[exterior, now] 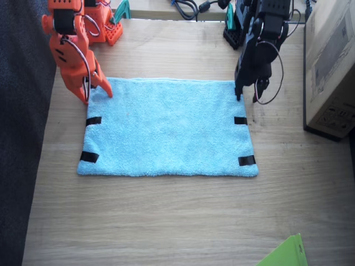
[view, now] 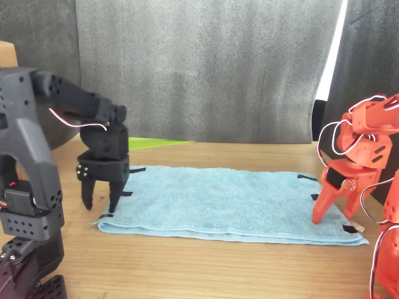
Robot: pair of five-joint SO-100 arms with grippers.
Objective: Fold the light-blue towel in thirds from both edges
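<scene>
Towel: the light-blue towel [exterior: 166,127] lies flat and folded over in two layers on the desk [exterior: 166,221].
Edges: black tape strips [exterior: 240,120] mark both short sides.
Left gripper [exterior: 247,98]: fingers parted, empty, at a far corner.
Right gripper [exterior: 97,94]: fingers spread, tips down at the opposite far corner.
</scene>
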